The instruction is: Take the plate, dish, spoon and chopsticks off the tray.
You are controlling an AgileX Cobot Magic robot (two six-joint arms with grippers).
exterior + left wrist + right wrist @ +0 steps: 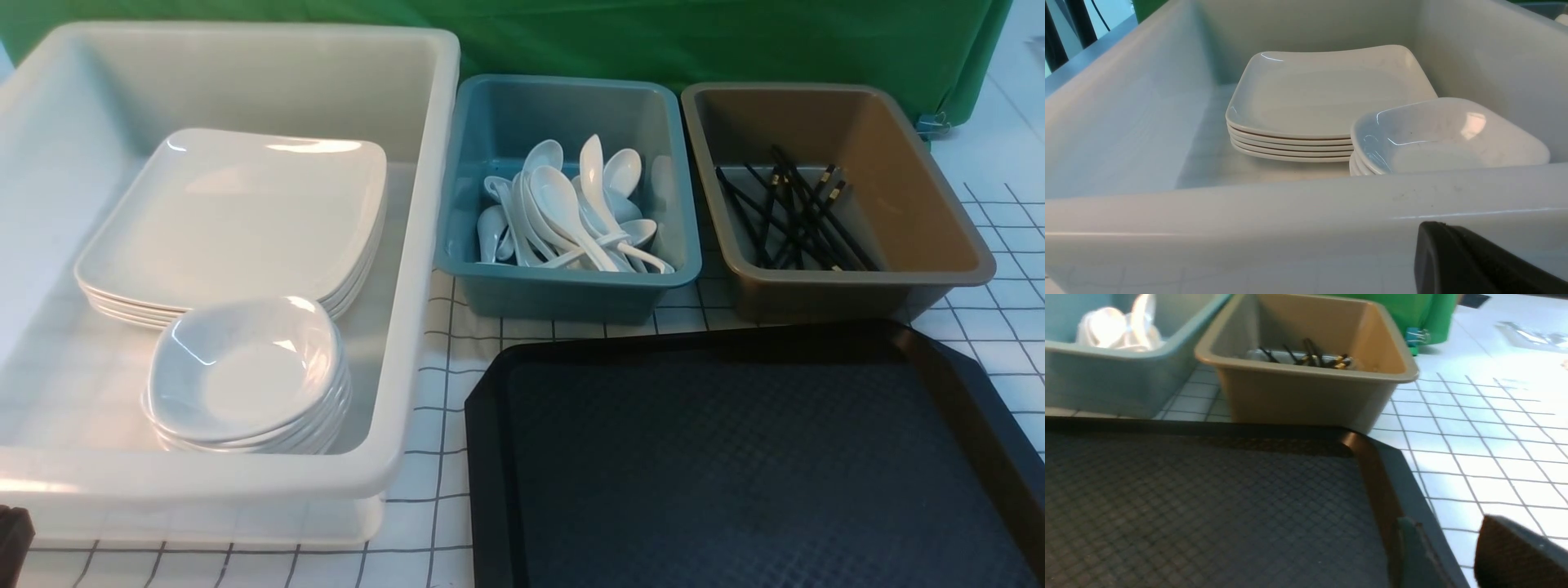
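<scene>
The black tray (pixel 735 457) lies bare at the front right. A stack of white square plates (pixel 237 212) and a stack of small dishes (pixel 245 367) rest inside the white bin (pixel 441 163). Several spoons (pixel 571 212) fill the teal bin (pixel 563 294). Black chopsticks (pixel 796 212) lie in the brown bin (pixel 939 245). My left gripper (pixel 1429 230) is shut and empty, just outside the white bin's near wall (pixel 1249 212). My right gripper (pixel 1449 539) is open and empty over the tray's right rim (pixel 1384 486).
A green cloth (pixel 653 41) hangs behind the bins. The checked tablecloth (pixel 1004 327) shows to the right of the tray and between the bins. The three bins stand side by side along the back.
</scene>
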